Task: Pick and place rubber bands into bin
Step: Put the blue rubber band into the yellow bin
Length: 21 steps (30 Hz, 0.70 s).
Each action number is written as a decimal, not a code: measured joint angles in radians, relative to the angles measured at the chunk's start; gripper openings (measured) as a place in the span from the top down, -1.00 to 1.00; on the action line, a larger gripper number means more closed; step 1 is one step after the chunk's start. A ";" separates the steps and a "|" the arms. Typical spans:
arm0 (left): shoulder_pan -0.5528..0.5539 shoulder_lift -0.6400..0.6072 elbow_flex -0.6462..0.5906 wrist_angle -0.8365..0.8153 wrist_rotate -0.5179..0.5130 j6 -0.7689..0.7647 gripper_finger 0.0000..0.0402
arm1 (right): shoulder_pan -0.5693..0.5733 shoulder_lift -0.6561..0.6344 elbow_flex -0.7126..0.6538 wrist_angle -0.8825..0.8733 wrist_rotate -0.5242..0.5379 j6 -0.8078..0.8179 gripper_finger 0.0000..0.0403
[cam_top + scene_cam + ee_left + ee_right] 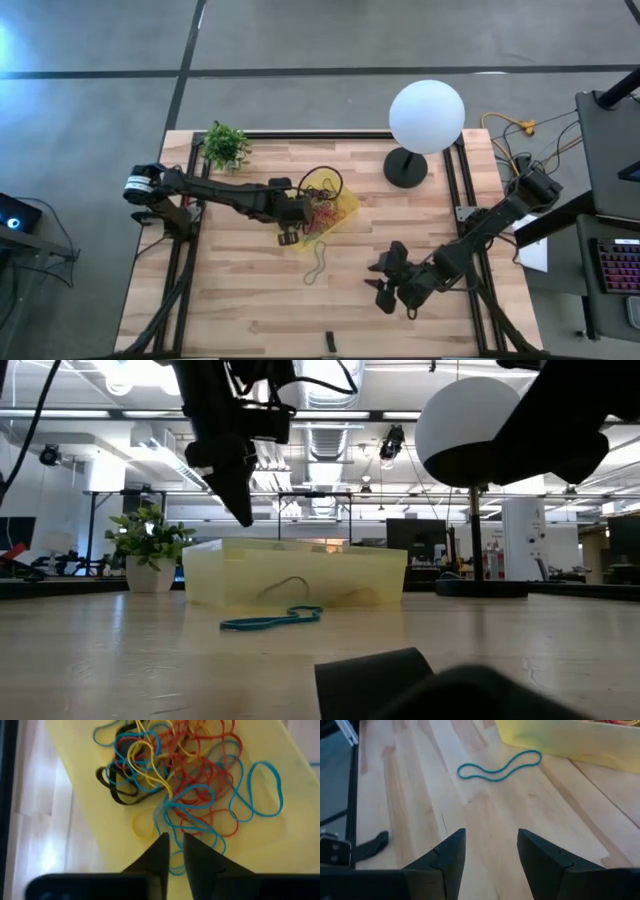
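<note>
Where thin loops tangle, left gripper (173, 851) barely parted over translucent yellow bin (280, 840); right gripper (491, 851) apart above wood.

So the table (250, 300) is a light wood butcher-block top with black rails running down both sides, and there's a little potted green plant (226, 146) sitting at its far left corner. Over toward the far right there's a lamp with a big white globe (427, 116) on a round black base (405, 167), plus a small dark oblong piece (329, 342) lying right at the near edge. Off the table to the right you can see a tangle of yellow cables (520, 128) on the floor and a keyboard (619, 266) with lit keys on a dark desk.
</note>
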 joint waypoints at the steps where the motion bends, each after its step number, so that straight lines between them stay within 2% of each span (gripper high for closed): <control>1: 0.000 0.000 -0.006 0.000 0.001 -0.001 0.78 | -0.007 0.002 0.000 0.008 0.000 0.000 0.17; 7: 0.007 -0.005 -0.023 0.005 -0.031 0.001 0.33 | -0.050 0.032 0.000 0.076 0.000 -0.003 0.17; 11: 0.014 -0.032 -0.028 0.002 -0.017 0.034 0.09 | -0.070 0.078 0.000 0.175 -0.003 -0.030 0.17; 17: 0.012 -0.131 -0.027 0.039 0.003 0.054 -0.01 | -0.091 0.183 0.000 0.368 -0.059 -0.115 0.17; 21: 0.009 -0.232 -0.040 0.065 0.057 0.051 -0.01 | -0.110 0.244 0.023 0.395 -0.066 -0.141 0.17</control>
